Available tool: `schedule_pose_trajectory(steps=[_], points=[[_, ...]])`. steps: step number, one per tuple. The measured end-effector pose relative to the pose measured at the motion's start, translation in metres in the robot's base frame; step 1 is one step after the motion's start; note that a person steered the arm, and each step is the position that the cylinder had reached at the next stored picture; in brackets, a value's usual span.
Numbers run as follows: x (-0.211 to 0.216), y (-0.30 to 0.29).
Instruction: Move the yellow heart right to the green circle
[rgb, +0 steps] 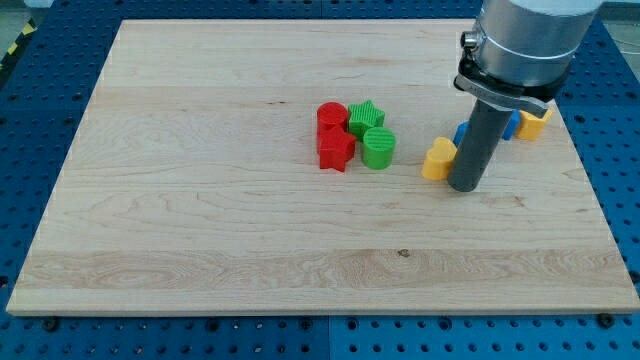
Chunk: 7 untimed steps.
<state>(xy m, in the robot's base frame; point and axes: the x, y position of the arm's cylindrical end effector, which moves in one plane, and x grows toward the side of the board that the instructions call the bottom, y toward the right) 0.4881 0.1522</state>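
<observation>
The yellow heart (437, 159) lies right of the board's middle. The green circle (378, 148) lies to its left, a small gap between them. My tip (465, 186) rests on the board, touching or nearly touching the heart's right side. The rod rises from there toward the view's top right.
A green star (365, 116) sits above the green circle. A red circle (332, 116) and a red star (336, 150) sit to their left. Blue blocks (511, 124) are partly hidden behind the rod, and a yellow block (535, 121) lies near the board's right edge.
</observation>
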Motion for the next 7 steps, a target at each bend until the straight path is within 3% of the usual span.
schedule_pose_trajectory(steps=[1, 2, 4, 7], points=[[0.012, 0.003], [-0.007, 0.023], [-0.009, -0.020], [-0.009, -0.008]])
